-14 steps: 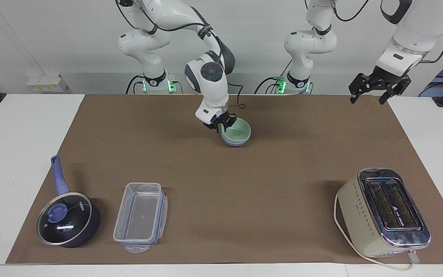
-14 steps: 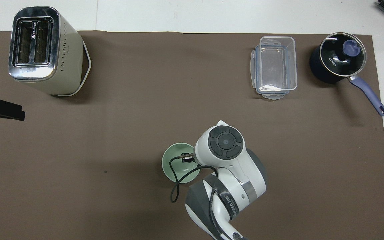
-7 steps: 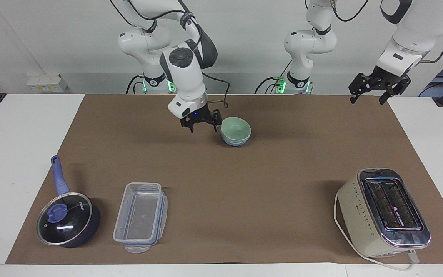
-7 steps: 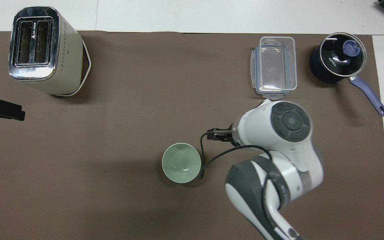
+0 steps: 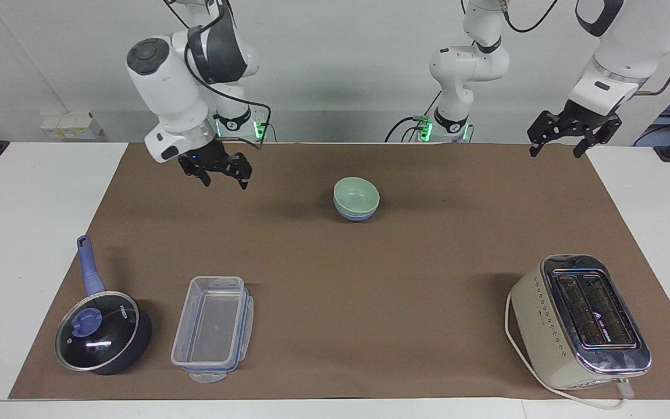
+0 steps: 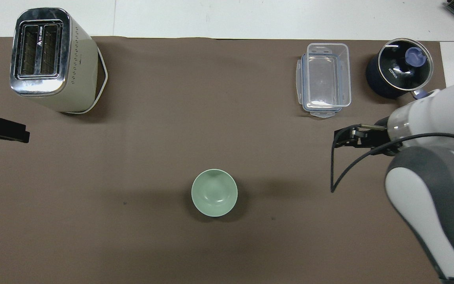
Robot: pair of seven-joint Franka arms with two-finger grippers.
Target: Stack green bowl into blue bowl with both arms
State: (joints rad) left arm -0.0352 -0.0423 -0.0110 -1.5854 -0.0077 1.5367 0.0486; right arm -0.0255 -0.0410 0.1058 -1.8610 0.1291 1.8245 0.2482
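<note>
The green bowl [image 5: 356,194] sits nested in the blue bowl [image 5: 357,215] on the brown mat, midway between the arms' bases. In the overhead view the green bowl [image 6: 214,192] covers the blue bowl, which is hidden there. My right gripper [image 5: 225,181] is open and empty, raised over the mat toward the right arm's end, well apart from the bowls; it also shows in the overhead view [image 6: 337,139]. My left gripper [image 5: 554,152] is open and empty, and waits raised over the mat's edge at the left arm's end; it also shows in the overhead view [image 6: 22,136].
A cream toaster [image 5: 579,320] stands far from the robots at the left arm's end. A clear plastic container [image 5: 213,329] and a dark lidded pot with a blue handle [image 5: 102,331] stand far from the robots at the right arm's end.
My right gripper let go of the green bowl's rim, rose and swung away toward the right arm's end. The green bowl stays in the blue bowl. The left arm has not moved.
</note>
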